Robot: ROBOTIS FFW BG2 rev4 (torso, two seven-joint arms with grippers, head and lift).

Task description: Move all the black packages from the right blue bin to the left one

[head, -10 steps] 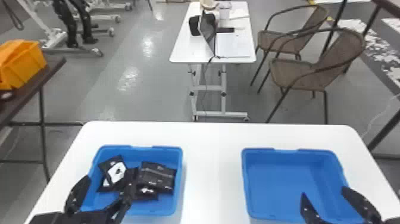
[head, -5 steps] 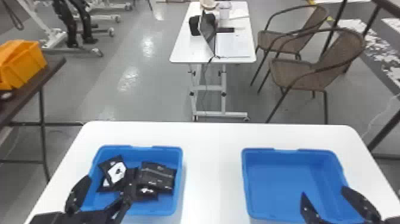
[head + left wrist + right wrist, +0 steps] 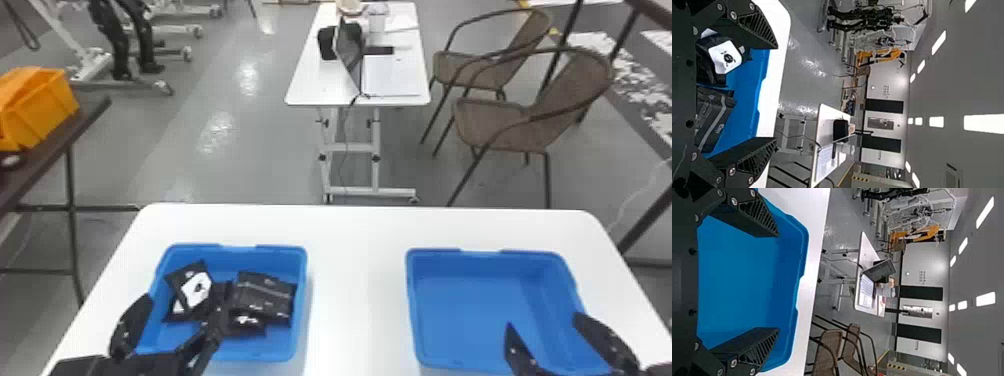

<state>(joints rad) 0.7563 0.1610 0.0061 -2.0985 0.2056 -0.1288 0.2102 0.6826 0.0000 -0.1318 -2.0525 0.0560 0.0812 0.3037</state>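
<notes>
In the head view my left gripper (image 3: 167,325) stands open over the near part of the left blue bin (image 3: 303,280). That bin holds several black packages; one with a white label (image 3: 196,288) lies at its left, and a striped one (image 3: 262,296) at its right. My right gripper (image 3: 545,322) is open above the right blue bin (image 3: 487,300), whose visible floor is bare. In the left wrist view, the left gripper (image 3: 775,94) has its fingers spread, with the labelled package (image 3: 725,57) and striped package (image 3: 712,117) beyond. The right gripper (image 3: 777,282) spans the bin (image 3: 742,278) in the right wrist view.
Both bins rest on a white table (image 3: 357,280), with a strip of tabletop between them. Behind it stand another white table (image 3: 320,85) with a laptop and two brown chairs (image 3: 530,122). An orange crate (image 3: 42,107) sits on a dark table at the left.
</notes>
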